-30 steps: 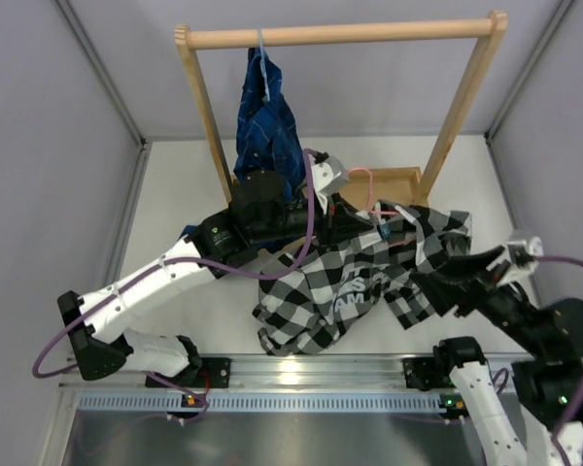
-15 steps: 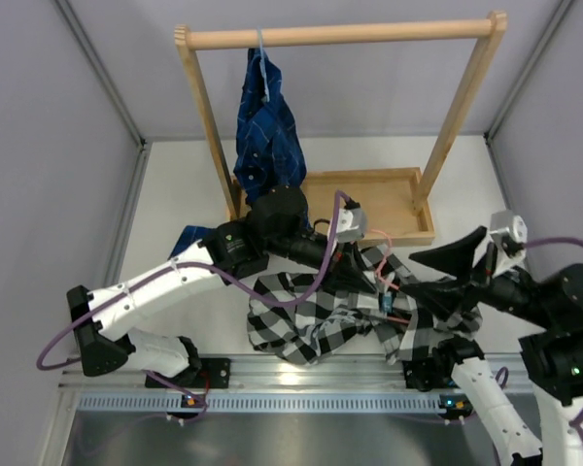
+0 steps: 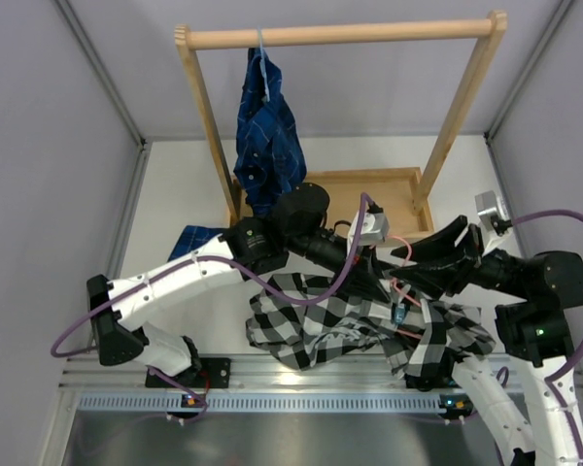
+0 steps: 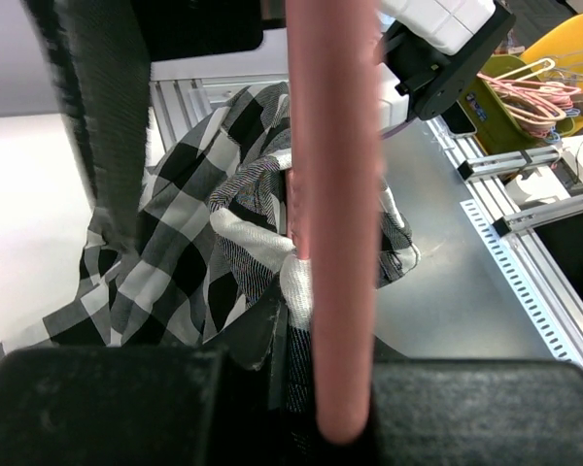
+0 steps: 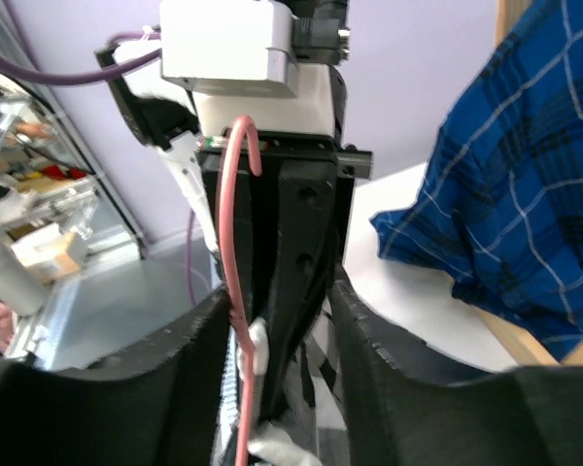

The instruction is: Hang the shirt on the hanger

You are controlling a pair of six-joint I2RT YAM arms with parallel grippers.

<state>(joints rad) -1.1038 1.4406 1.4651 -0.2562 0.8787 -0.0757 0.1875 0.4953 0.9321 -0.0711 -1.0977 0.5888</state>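
Shirt [image 3: 340, 330] was partly lifted mid-table a sec ago. Now it's bunched in a heap under my two grippers, nearer my bases. Both arms have swung in to meet above it. Hanger [image 4: 330, 243] has come away from the tray [image 3: 369, 180] w/ my L gripper [image 3: 379, 267], which is clamped tight on the pink wire. In the L wrist view checked cloth wraps round that wire, so prob partly threaded. R gripper [image 3: 415, 270] now faces the L one, jaws apart, straddling wire and L finger, gripping nothing I can see. Meaning: wire's in the fabric, but shoulders likely not seated yet; R needs to close on the hanger's hook.
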